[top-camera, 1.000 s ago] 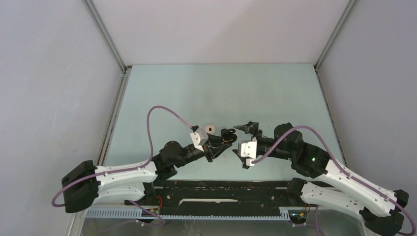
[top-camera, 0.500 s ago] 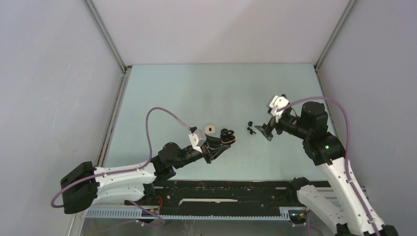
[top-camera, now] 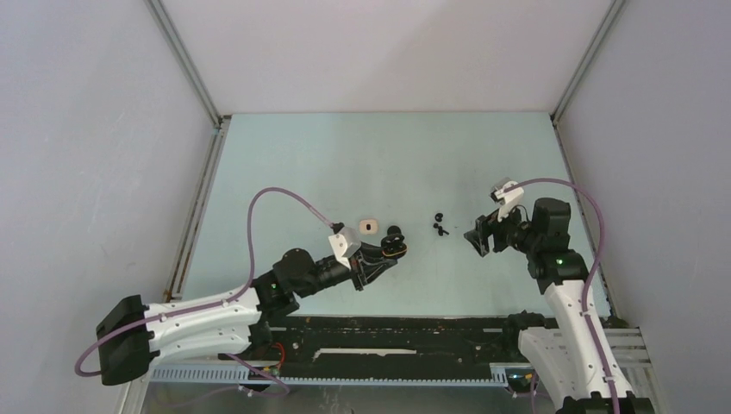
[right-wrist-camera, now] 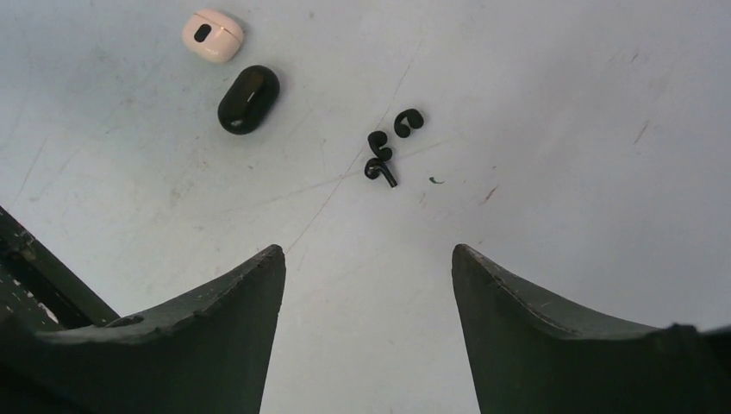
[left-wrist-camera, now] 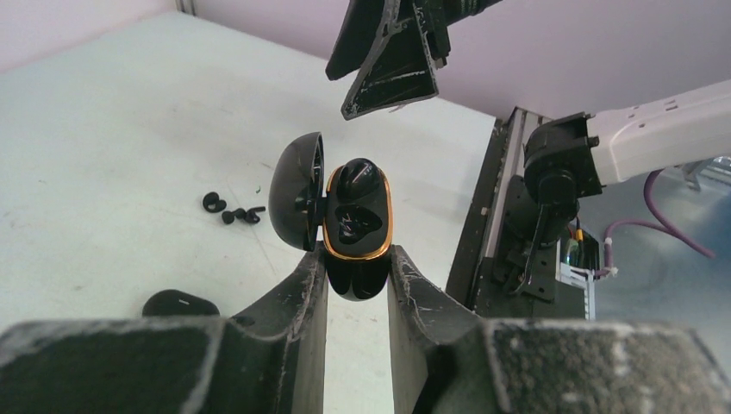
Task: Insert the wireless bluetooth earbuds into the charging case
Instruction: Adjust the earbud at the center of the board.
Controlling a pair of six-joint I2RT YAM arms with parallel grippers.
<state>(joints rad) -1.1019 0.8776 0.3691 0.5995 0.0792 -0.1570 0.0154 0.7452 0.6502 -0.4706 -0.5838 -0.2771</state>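
**Top external, then the wrists: case clamped, earbuds loose**

Top external: my left end effector (top-camera: pixel 385 250) is clamped on the open charging case (top-camera: pixel 396 242). The black earbuds (top-camera: pixel 440 226) lie on the tabletop (top-camera: pixel 345 155) between it and my right end effector (top-camera: pixel 477 237), which is spread apart and empty.

Left wrist: the case is pinched low, near its base. A push during insertion could twist it.

Right wrist: the earbuds lie clustered, and two seem to touch. I risk scattering them or lifting two.
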